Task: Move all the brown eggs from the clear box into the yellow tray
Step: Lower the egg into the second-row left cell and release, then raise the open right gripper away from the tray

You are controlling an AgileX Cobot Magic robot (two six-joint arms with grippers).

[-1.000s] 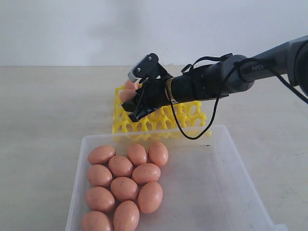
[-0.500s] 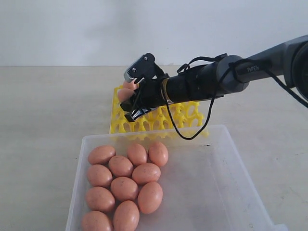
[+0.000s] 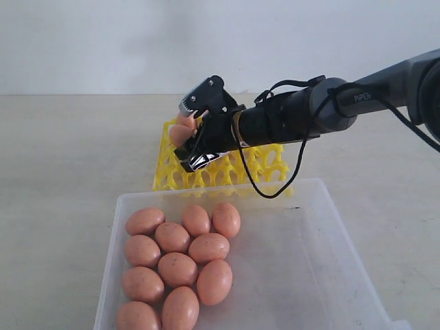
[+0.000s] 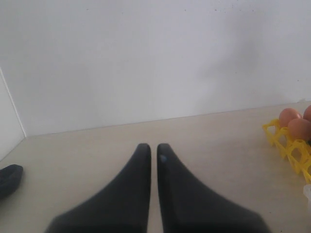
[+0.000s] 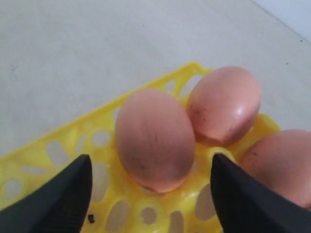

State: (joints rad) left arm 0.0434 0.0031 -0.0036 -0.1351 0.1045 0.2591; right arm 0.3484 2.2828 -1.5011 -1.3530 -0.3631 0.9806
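Observation:
Several brown eggs [image 3: 177,261] lie grouped in the left half of the clear box [image 3: 323,227] at the front. Behind it stands the yellow tray [image 3: 268,163]. My right gripper [image 3: 192,132] hangs open over the tray's far left corner. In the right wrist view, one egg [image 5: 154,138] sits in an edge cup between the spread fingers [image 5: 58,194], clear of both. Two more eggs [image 5: 224,104] stand in cups beside it. My left gripper [image 4: 150,145] is shut on nothing above bare table, with the tray [image 4: 291,150] off to its side.
The right arm [image 3: 309,117] and its looping black cable [image 3: 275,192] reach over the tray from the right. The box's right half holds no eggs. A dark object [image 4: 9,177] shows at the edge of the left wrist view. A white wall runs behind the table.
My right gripper's jaws have spread wider and let go of the egg, which now rests in a cup on the tray's left edge. The tray has shifted slightly to the left.

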